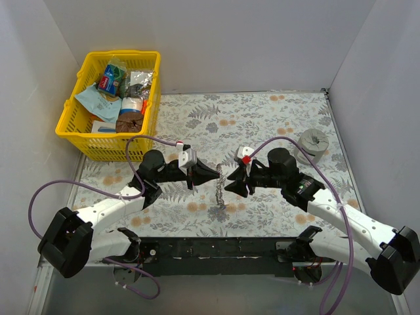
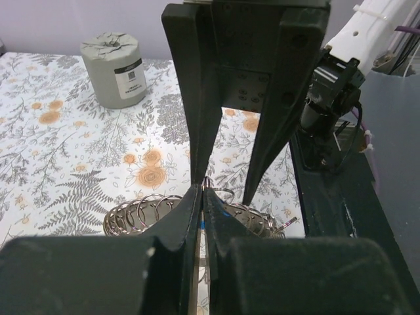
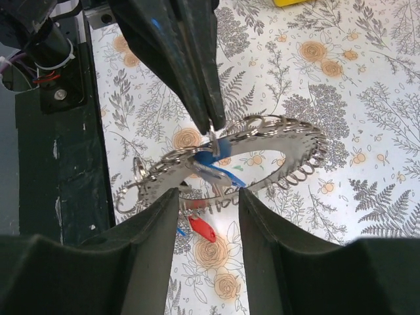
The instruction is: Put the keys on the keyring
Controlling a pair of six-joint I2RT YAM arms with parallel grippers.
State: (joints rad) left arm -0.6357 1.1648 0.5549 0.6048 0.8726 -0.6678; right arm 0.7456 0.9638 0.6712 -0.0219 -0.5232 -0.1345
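Observation:
The keyring, a large silvery ring with small loops along its rim, hangs tilted above the table between both grippers. My left gripper is shut on a small loop at its rim; its tips show in the right wrist view. A blue key hangs right under those tips, and a red key dangles lower. My right gripper is open, with its fingertips just short of the ring's near rim. In the left wrist view the ring shows behind my shut fingers.
A squat grey cylinder stands at the right of the flowered table and also shows in the left wrist view. A yellow basket full of packets stands at the back left. The black base rail runs along the near edge.

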